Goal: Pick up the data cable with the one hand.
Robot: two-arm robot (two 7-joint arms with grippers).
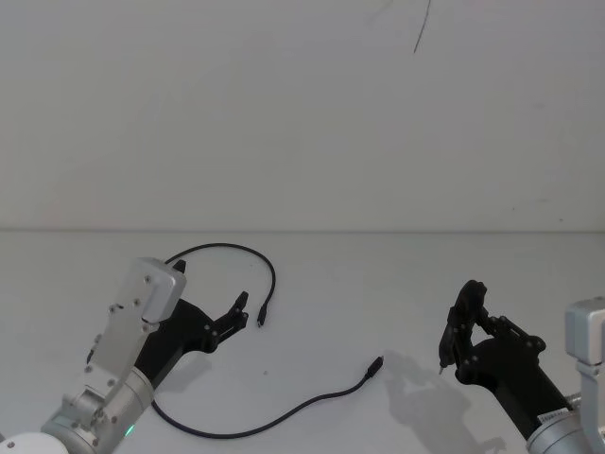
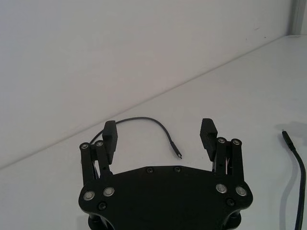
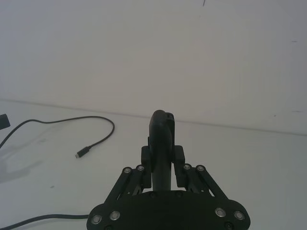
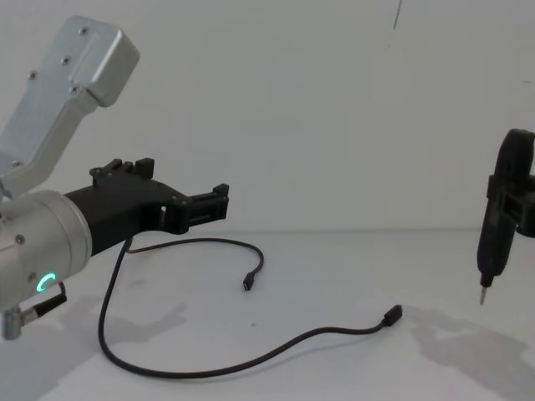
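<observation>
The data cable [image 1: 284, 414] lies as a long black loop on the white table [image 1: 378, 284]. One plug [image 1: 260, 322] rests just beyond my left gripper [image 1: 210, 284], the other plug [image 1: 377, 364] near the table's middle. The left gripper [image 4: 184, 182] hovers above the cable [image 4: 209, 368], open and empty. In the left wrist view its fingers [image 2: 109, 139] stand wide apart, with the cable's arc [image 2: 148, 120] and plug [image 2: 177, 153] ahead on the table. My right gripper [image 1: 468, 298] is at the right, shut, raised off the table [image 4: 512, 167], away from the cable [image 3: 72, 119].
A plain white wall [image 1: 302, 113] rises behind the table's far edge. A thin dark crack mark [image 1: 421, 28] shows high on it. Bare table surface lies between the two arms and around the cable's middle plug [image 4: 391, 315].
</observation>
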